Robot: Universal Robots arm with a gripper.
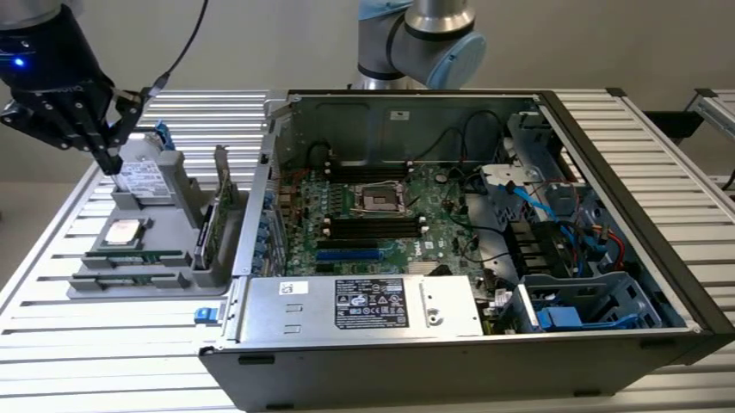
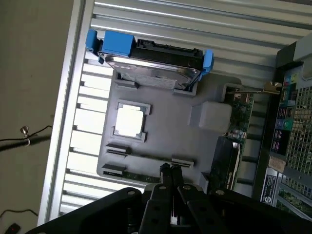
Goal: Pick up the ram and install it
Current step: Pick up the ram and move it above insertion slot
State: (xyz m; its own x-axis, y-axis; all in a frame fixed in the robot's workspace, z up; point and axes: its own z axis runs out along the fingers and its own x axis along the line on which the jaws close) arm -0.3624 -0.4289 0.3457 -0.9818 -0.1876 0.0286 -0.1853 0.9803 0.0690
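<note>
Two rams lie on edge in the holders of a grey tray at the exterior view's left: one ram and a second ram in front of it. In the wrist view the first ram is a thin line between two clips, and the second ram shows a green edge. My gripper hangs high above the tray's near part, short of the hard drive, shut and holding nothing. In the wrist view the gripper has its fingertips together, just short of the rams. Black motherboard slots lie inside the open computer case.
The tray also holds a silver hard drive with blue rails, a square silver processor and an upright expansion card. The case wall rises right beside the tray. Slatted table surrounds everything.
</note>
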